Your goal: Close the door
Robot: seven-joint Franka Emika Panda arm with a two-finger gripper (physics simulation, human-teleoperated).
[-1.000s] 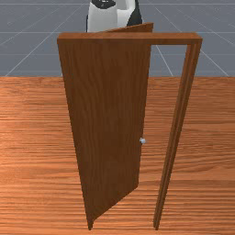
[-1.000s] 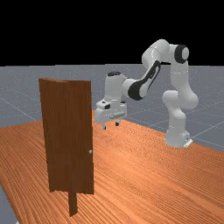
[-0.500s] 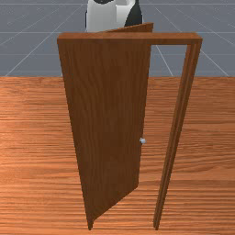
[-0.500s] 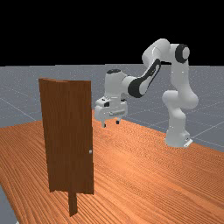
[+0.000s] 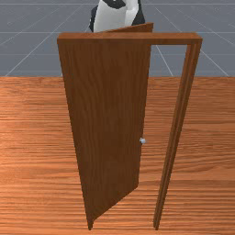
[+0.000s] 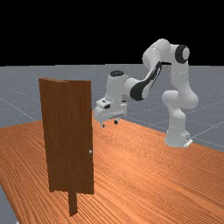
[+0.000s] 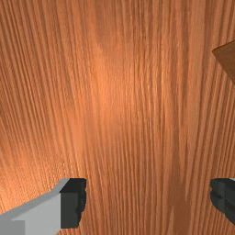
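Door (image 5: pixel 108 114) upright and open, swung back from its frame (image 5: pixel 129 39) toward my side: in the front view it meets the frame along the left post, with a gap between its free edge and the right post (image 5: pixel 175 131). Small knob (image 5: pixel 142 141) by the free edge. On the table (image 6: pixel 144 175), the door stands nearer the edge on the far view's left than my base (image 6: pixel 176 138) does. My gripper (image 6: pixel 110 124) hangs above the table, on the door's far-view right, apart from it, fingertips pointing down and higher than the knob. Jaws wide, nothing between them. Wrist view: a corner of darker wood (image 7: pixel 226 58) off to one finger's side, not touching; can't tell if door or frame.
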